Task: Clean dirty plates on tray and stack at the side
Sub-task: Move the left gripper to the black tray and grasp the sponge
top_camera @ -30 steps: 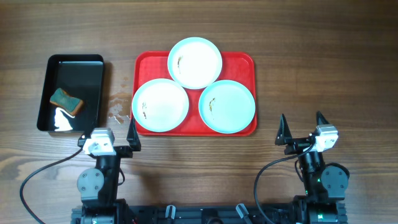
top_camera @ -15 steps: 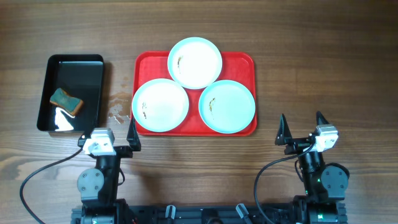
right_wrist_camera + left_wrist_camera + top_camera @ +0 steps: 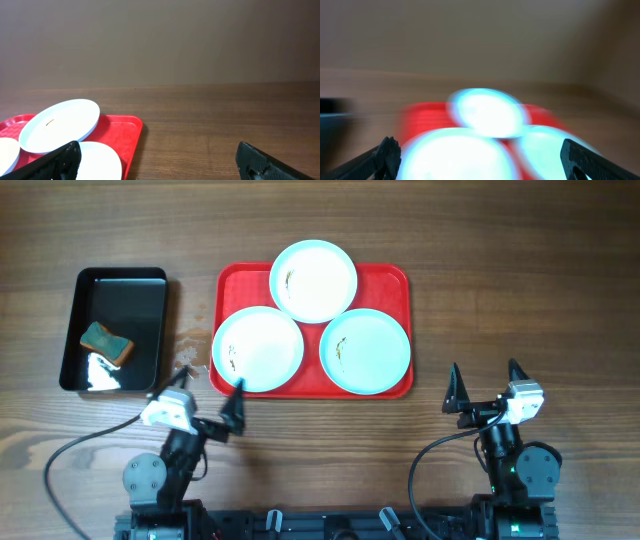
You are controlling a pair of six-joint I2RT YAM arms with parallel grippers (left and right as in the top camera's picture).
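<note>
Jaws spread wide, left gripper (image 3: 210, 386) angled toward tray (image 3: 396, 280)

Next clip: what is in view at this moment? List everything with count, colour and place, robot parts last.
plates: 3, pale blue-white, each with a small dark smear, all on the red tray; one at the back, two in front
red tray: 1, red, middle of the table
black tray: 1, black, left of the red tray
sponge: 1, green and brown, inside the black tray
wet patch: 1, clear droplets, on the table between the two trays
table: 1, brown wood
left gripper: 1, black, open, empty, by the red tray's near left corner
right gripper: 1, black, open, empty, near the red tray's right end
</note>
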